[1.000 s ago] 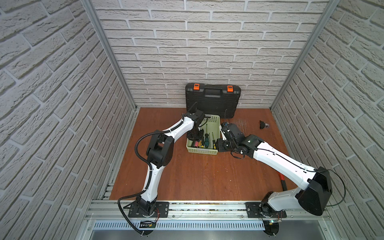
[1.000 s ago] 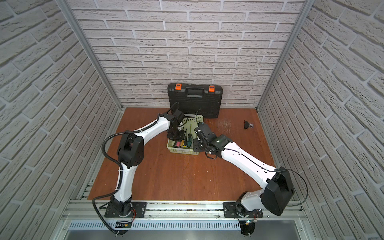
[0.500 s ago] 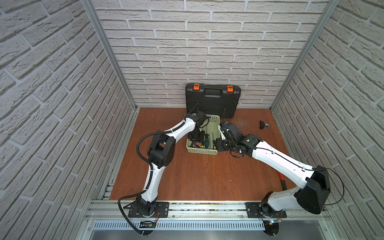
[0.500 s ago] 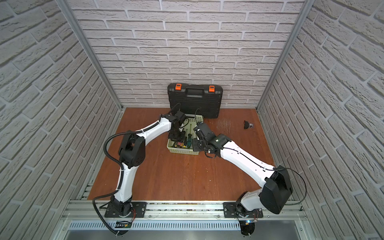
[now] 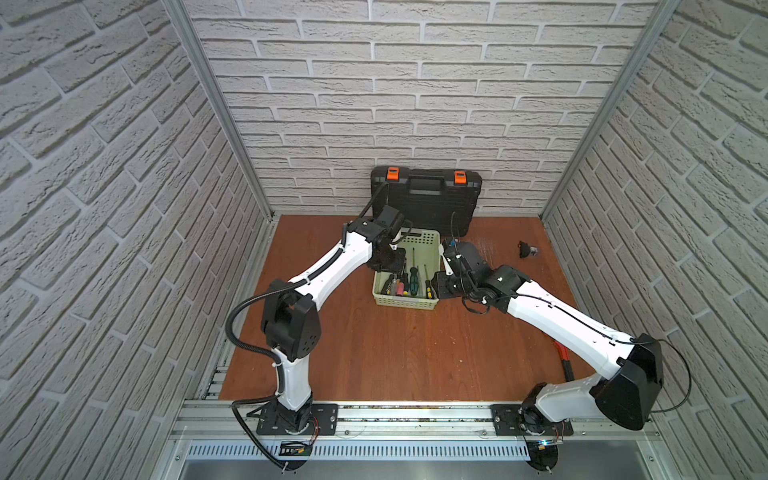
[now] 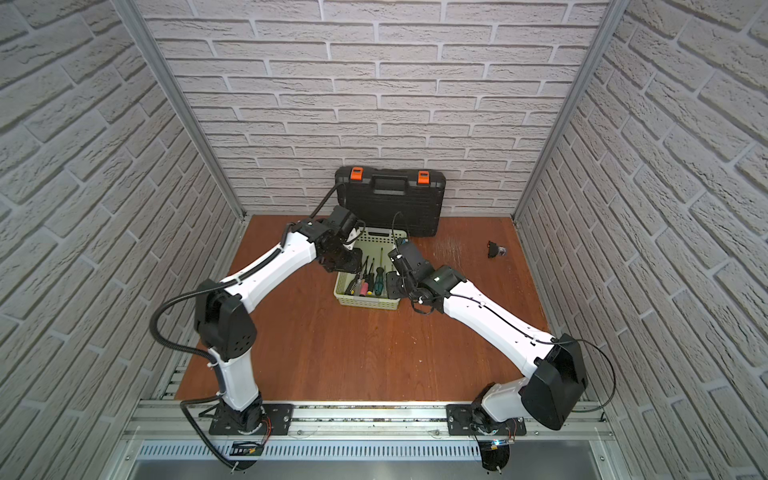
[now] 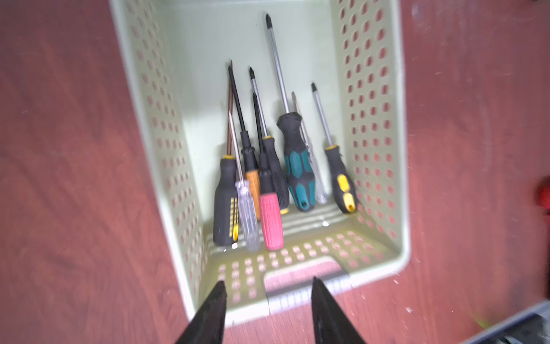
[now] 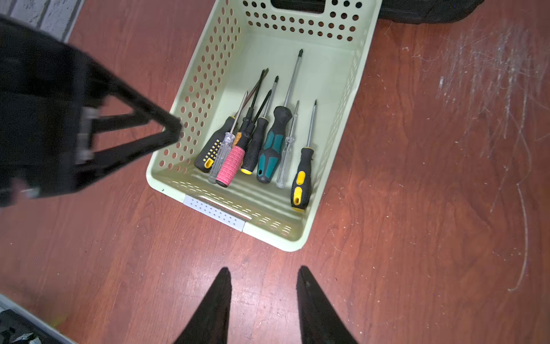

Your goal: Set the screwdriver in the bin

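My left gripper (image 7: 268, 281) has opened, jaws parted and empty over the screwdrivers (image 7: 269, 214) in the bin (image 7: 400, 178); my right gripper (image 8: 264, 268) hangs part-open beside it, holding nothing.

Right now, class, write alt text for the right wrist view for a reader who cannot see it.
A pale green perforated bin holds several screwdrivers lying side by side, handles toward the camera. The left claw hangs by one long wall; the right claw, open and empty, is over bare wooden table.
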You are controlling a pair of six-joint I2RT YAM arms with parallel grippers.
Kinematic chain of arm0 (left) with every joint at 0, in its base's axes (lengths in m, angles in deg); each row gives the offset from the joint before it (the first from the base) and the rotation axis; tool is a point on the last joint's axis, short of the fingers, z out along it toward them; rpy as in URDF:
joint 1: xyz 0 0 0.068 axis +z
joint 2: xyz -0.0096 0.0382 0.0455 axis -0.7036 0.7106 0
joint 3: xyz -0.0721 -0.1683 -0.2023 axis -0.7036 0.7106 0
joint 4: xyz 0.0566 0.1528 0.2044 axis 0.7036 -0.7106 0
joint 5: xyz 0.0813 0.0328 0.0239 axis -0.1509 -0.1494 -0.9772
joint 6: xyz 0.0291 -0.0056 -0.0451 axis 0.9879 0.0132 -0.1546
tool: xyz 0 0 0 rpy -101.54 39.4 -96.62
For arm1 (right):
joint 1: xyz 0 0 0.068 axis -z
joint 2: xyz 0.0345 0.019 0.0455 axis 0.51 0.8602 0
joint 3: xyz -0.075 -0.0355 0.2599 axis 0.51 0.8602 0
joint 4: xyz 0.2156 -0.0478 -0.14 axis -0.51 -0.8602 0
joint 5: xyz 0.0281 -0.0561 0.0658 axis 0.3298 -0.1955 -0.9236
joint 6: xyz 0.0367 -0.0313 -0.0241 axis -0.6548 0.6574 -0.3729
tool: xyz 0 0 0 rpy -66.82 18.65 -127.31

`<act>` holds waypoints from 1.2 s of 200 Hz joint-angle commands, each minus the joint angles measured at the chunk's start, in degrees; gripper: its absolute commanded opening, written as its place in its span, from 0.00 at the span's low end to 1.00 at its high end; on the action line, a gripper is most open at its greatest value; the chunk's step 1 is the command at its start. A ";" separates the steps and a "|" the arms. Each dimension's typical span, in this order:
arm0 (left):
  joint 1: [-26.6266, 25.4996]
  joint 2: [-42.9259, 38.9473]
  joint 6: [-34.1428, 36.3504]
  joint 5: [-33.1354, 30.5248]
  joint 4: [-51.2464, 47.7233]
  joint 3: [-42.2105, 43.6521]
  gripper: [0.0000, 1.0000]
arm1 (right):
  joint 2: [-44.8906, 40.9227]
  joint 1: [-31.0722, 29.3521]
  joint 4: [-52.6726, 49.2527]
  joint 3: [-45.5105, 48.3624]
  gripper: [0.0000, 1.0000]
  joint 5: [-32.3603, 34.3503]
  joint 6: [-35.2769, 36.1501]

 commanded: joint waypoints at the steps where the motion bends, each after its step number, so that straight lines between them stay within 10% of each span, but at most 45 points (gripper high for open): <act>1: 2.46 -7.88 0.17 -0.27 2.05 6.51 0.56 | -3.29 0.65 -0.46 -0.51 0.39 5.43 2.76; 29: 8.15 -17.49 0.35 0.47 8.41 16.80 0.98 | -5.16 2.39 0.62 -0.24 0.45 8.64 7.02; 100: 25.27 -27.36 3.74 -4.12 29.25 36.13 0.98 | -11.16 8.01 22.05 8.90 0.99 18.26 28.91; 167: 29.19 -30.72 15.01 -15.59 63.80 61.04 0.98 | -20.50 21.77 48.17 34.99 0.98 12.06 31.17; 240: 35.47 -21.31 20.92 -15.36 88.74 71.57 0.98 | -9.06 30.55 69.84 47.54 0.97 2.52 28.47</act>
